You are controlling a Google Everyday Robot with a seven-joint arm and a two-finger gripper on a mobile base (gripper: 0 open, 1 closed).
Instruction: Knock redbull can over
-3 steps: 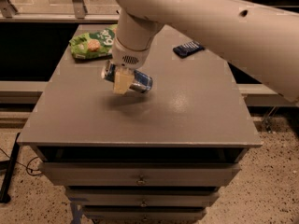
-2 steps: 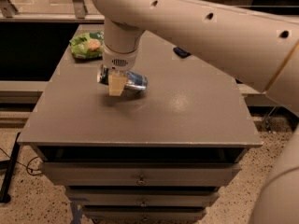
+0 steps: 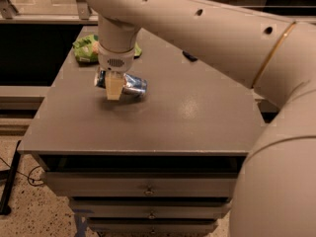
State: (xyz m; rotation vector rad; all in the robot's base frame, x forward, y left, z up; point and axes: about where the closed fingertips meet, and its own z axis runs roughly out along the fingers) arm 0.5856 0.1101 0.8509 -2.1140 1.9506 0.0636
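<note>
The redbull can, blue and silver, lies on its side on the grey table top, left of the middle. My gripper hangs from the big white arm right over the can's left end. A pale finger stands in front of the can and hides part of it.
A green snack bag lies at the table's back left corner. A small dark wrapper lies at the back, mostly hidden by my arm. Drawers are below the table top. The table's front edge is well in front of the can.
My arm and gripper have shifted left and a little toward the front. The can has stayed lying on its side under the gripper, and has moved left with it.
</note>
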